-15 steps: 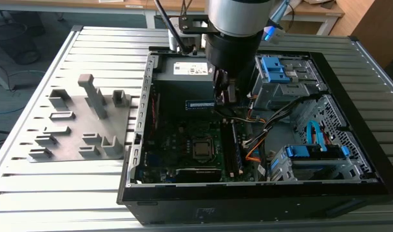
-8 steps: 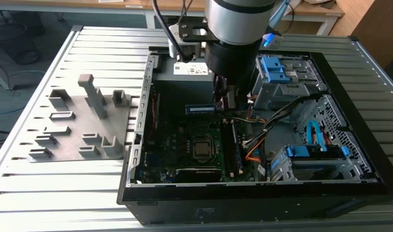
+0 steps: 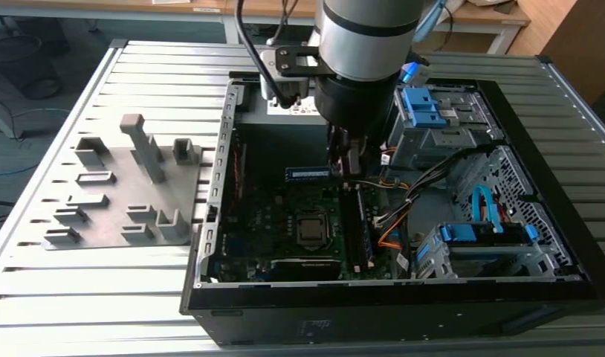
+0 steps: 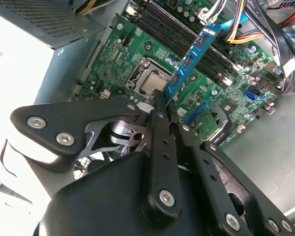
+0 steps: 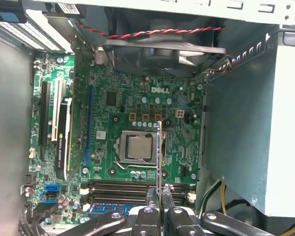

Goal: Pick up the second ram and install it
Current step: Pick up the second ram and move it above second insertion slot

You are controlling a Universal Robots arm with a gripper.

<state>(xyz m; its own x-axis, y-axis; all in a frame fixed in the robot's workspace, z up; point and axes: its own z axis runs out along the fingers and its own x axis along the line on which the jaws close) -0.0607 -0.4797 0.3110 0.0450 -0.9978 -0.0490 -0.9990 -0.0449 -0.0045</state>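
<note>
Looking along the arm in the second wrist view, we see the gripper (image 4: 165,105) clenched on one end of the second ram (image 4: 191,59), its black fingers (image 4: 160,147) pressed against the strip's flat faces. We find the blue-green strip held in the air above the motherboard (image 4: 113,64), not seated in any slot, its black chips turned toward us and its free end reaching out over the memory slots (image 4: 167,32). In the first wrist view the second ram (image 5: 159,152) shows edge-on, a thin line running out from the fingertips, crossing the memory slots (image 5: 123,189) and passing just beside the processor socket (image 5: 137,147). Beyond the socket we make out the case fan (image 5: 162,49), and a grey metal box (image 5: 255,123) stands along one side of the board. In the exterior view we see the arm (image 3: 367,44) reaching down into the open computer case (image 3: 382,297), which lies on a slatted table (image 3: 44,297); a grey tray (image 3: 109,223) of holders sits to the exterior view's left of the case
</note>
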